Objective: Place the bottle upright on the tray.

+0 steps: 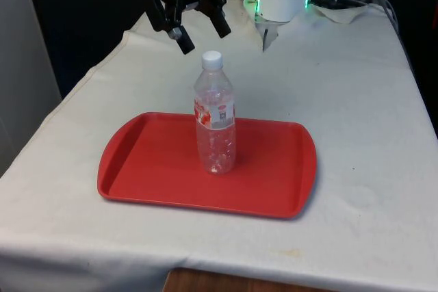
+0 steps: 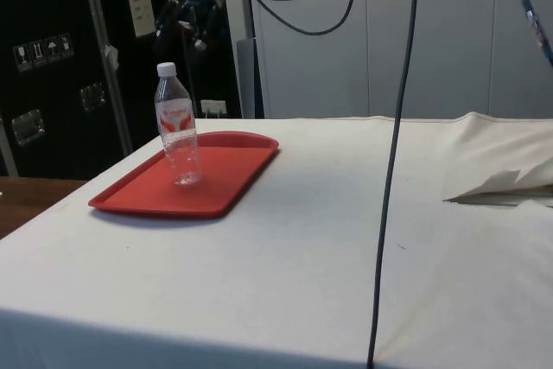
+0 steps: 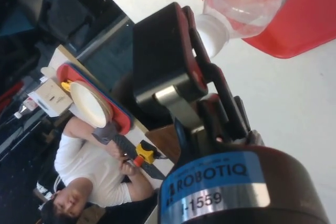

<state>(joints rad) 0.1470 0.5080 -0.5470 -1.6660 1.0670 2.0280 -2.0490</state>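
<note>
Standing upright mid-tray (image 1: 274, 182), the bottle (image 1: 216, 131) rests free on the red surface; the gripper (image 1: 202, 37) hangs just above its cap, jaws apart, apparently touching nothing.

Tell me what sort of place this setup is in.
Probably a robotics lab or workshop. A white cloth covers the table, cables hang overhead, dark cabinets stand behind, and a person sits nearby at a cluttered bench.

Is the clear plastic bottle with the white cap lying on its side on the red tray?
No, the clear plastic bottle stands upright on the red tray, cap uppermost.
</note>
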